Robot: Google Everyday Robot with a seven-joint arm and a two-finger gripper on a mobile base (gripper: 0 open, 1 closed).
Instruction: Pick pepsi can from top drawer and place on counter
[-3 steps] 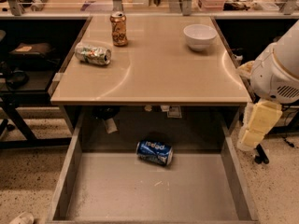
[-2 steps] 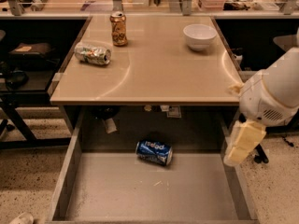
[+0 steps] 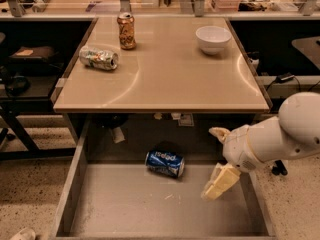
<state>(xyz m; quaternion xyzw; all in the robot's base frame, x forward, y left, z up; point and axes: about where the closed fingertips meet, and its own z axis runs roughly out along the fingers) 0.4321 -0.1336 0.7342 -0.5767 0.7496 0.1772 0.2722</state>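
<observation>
The pepsi can point(image 3: 165, 163) lies on its side on the grey bottom of the open top drawer point(image 3: 125, 209), near the back and a little right of centre. My gripper point(image 3: 210, 164) hangs over the right part of the drawer, to the right of the can and apart from it. It is open and empty, with one cream finger point(image 3: 219, 133) above and the other point(image 3: 220, 182) below. The white arm comes in from the right. The beige counter point(image 3: 165, 79) lies beyond the drawer.
On the counter stand a brown-orange can point(image 3: 126, 31) at the back left, a crushed green-silver can point(image 3: 98, 58) on its side at the left, and a white bowl point(image 3: 213, 38) at the back right. Dark shelving flanks the counter on both sides.
My arm has swung left and down from beside the drawer's right wall. The gripper now hangs over the drawer's right part, closer to the pepsi can. The can has not moved.
</observation>
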